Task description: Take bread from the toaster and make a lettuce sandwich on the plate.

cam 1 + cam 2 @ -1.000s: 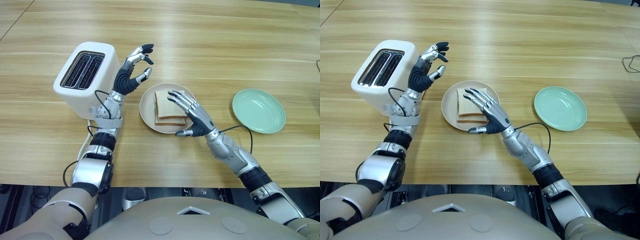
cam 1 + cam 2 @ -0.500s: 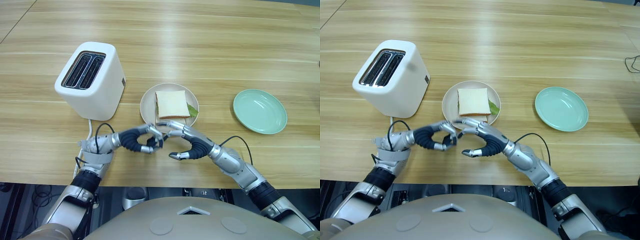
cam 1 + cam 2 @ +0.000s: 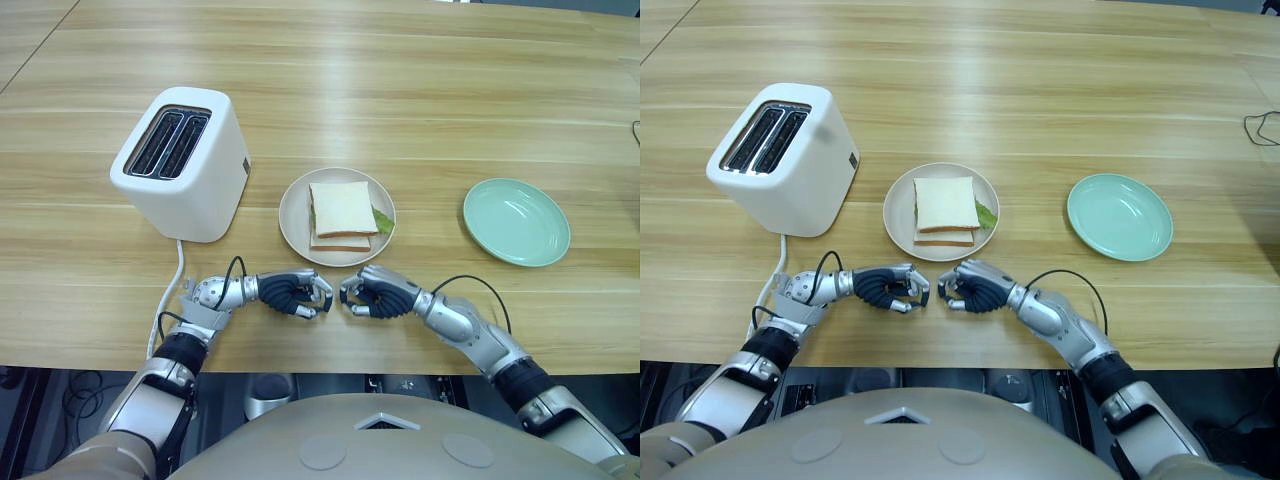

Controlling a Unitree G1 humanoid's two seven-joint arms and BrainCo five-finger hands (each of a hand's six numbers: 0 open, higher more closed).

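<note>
A sandwich of two white bread slices with green lettuce peeking out on the right lies on the beige plate. The white toaster stands to the plate's left, both slots dark and without bread. My left hand and right hand are moving just above the table in front of the plate, knuckles facing each other a small gap apart. Both have their fingers curled into fists and hold nothing.
A light green plate with nothing on it sits at the right. The toaster's white cord runs down toward the table's front edge beside my left wrist. Bare wooden table stretches behind everything.
Both hands have drawn back from the plate toward the front edge and curled shut, still moving, close together. The sandwich stays on the plate.
</note>
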